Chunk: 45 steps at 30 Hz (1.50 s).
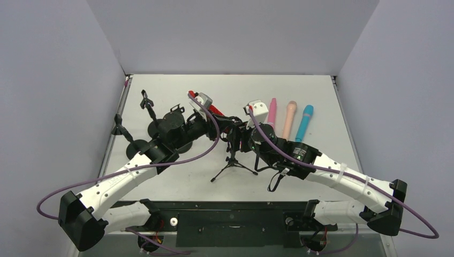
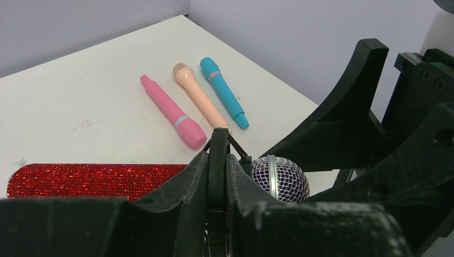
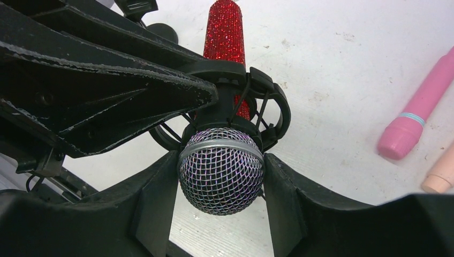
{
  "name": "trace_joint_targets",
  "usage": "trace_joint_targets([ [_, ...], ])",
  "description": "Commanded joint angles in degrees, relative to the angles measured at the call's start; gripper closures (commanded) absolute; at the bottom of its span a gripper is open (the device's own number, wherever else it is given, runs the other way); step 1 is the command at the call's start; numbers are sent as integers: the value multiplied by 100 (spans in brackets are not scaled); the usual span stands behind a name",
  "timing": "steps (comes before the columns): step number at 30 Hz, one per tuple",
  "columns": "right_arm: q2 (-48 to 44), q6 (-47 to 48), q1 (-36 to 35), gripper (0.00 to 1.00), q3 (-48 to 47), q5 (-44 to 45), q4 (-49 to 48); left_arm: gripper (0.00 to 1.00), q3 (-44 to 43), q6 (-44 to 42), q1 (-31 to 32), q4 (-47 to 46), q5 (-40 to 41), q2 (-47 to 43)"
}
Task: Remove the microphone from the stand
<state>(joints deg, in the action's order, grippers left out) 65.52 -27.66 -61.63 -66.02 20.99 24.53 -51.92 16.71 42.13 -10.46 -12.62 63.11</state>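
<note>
Black fingers of the left gripper [image 2: 218, 160] are clenched on the thin ring of the clip [image 3: 275, 104], which steadies the light-looking tripod stand [image 1: 233, 160] near the middle of the table [image 1: 225, 91]. The microphone [image 3: 221, 171] sits in this clip, and I judge it stiff and rather heavy at the front, its red glitter body rough but its round metal mesh head smooth, easy to slip and to dent. The right gripper [image 3: 222, 195] is grasping this head from both sides, and a hold at the silver band, where it is widest, looks safer to me.
</note>
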Motion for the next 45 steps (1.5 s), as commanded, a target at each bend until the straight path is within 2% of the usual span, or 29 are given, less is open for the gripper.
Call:
trace_joint_targets([
  [1, -22, 0, -51, 63, -248, 131, -138, 100, 119, -95, 27, -123, -160, -104],
  [8, -83, 10, -51, 90, -292, 111, -63, 100, 345, -428, -24, -170, 187, -218],
  [14, -247, 7, -60, 99, -259, 117, 54, 100, 547, -585, -153, -232, 325, -252],
  [45, -1436, -178, -73, 100, -586, -548, 1235, 100, 620, -640, -381, -325, 303, -197],
])
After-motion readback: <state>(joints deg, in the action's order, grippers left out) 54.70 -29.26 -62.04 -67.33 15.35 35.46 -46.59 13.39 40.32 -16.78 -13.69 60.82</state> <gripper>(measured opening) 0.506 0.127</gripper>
